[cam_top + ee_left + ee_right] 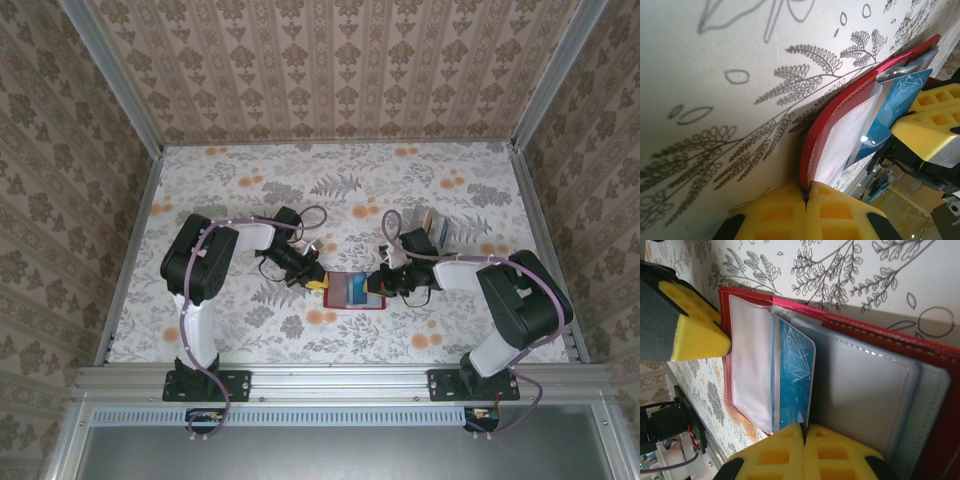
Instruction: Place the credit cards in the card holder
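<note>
Floral-print cloth (250, 180), pale with grey ferns and orange blossoms, is covering the table, and striped damask wallpaper (330, 60) is lining the walls behind an aluminium frame (340, 378). No brand or readable writing is showing; the blue credit card (794, 375) is bearing only a white geometric line drawing. The red card holder (355, 291) is lying open at the middle of the table between the two arms, its long axis running left to right and its see-through pockets facing up. The left gripper (805, 202) is pinching the holder's left edge, its yellow foam pads pressed together on the red rim. The right gripper (804, 440) is coming in from the opposite side, its pads pressed together on the card's edge. The card is lying on the holder's inner side between two clear pockets, with part of it tucked under the left one and its long sides running parallel to the pocket seams, across the holder's length. A small clear box (437, 228) is sitting further back, just beside the right arm.
</note>
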